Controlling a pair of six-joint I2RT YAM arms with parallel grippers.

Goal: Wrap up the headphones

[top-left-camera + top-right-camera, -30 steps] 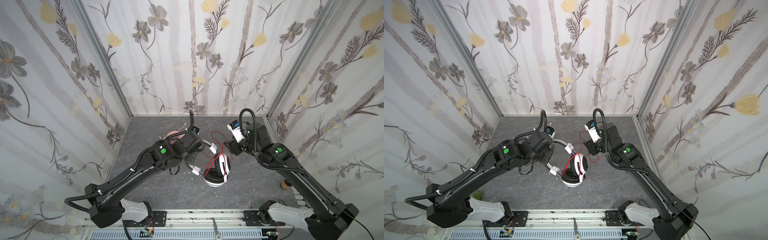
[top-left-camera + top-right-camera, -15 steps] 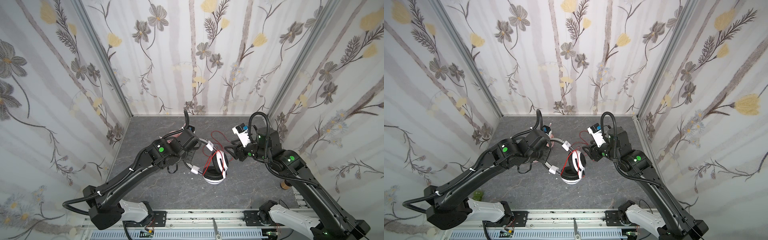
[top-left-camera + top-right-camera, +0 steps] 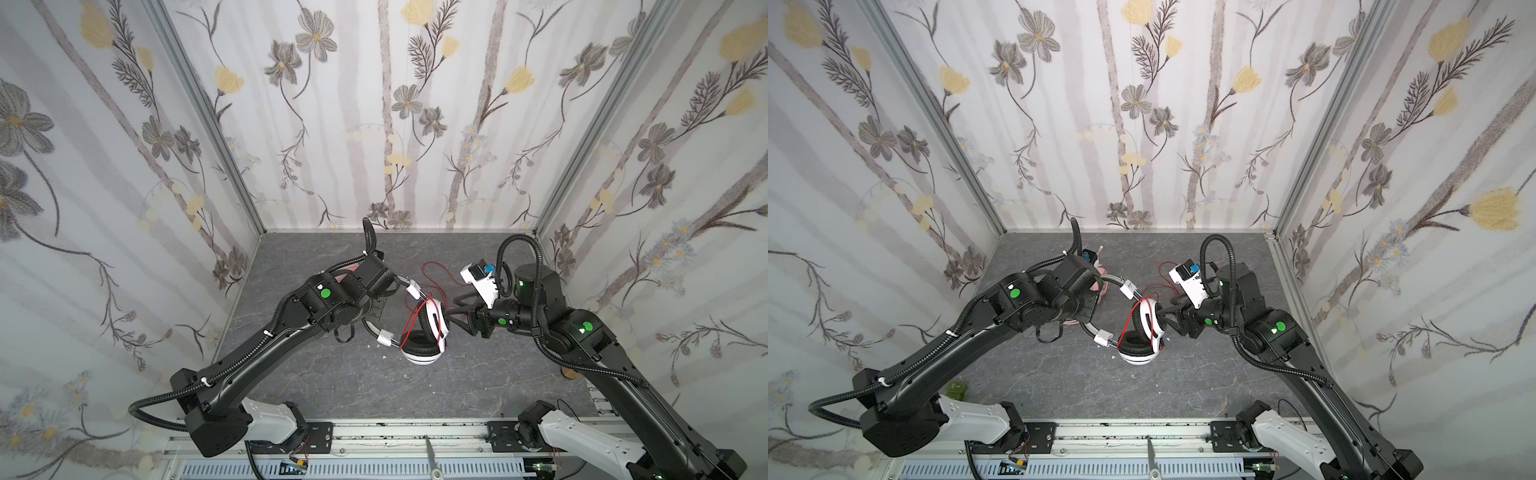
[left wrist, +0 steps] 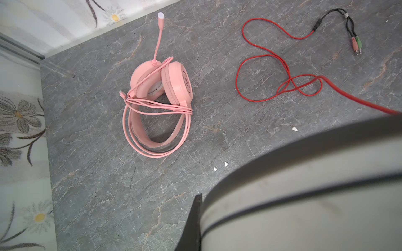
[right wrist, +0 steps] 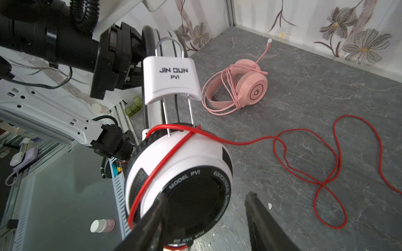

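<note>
The white-and-black headphones (image 3: 432, 322) hang above the table, held by the headband (image 4: 304, 184) in my shut left gripper (image 3: 374, 309), of which one finger (image 4: 194, 221) shows. The red cord (image 5: 169, 156) loops over the upper ear cup (image 5: 185, 173), and the rest trails in loose loops on the table (image 4: 261, 65). My right gripper (image 5: 205, 195) stands open just beside that ear cup (image 3: 1148, 322), one finger in front of the grille. The pink headphones (image 4: 174, 87) lie on the table behind, with the pink cord wound round them.
The red cord ends in black leads with pink and green plugs (image 4: 356, 43). Grey stone-look table top (image 3: 332, 382) is walled by flowered panels. A small white bottle (image 5: 102, 226) and green blocks (image 3: 957, 388) sit off the table's left edge. Scissors (image 3: 430, 453) lie on the front rail.
The right arm has swung outward and its gripper has come forward beside the ear cup. The left arm has shifted the held headphones slightly.
</note>
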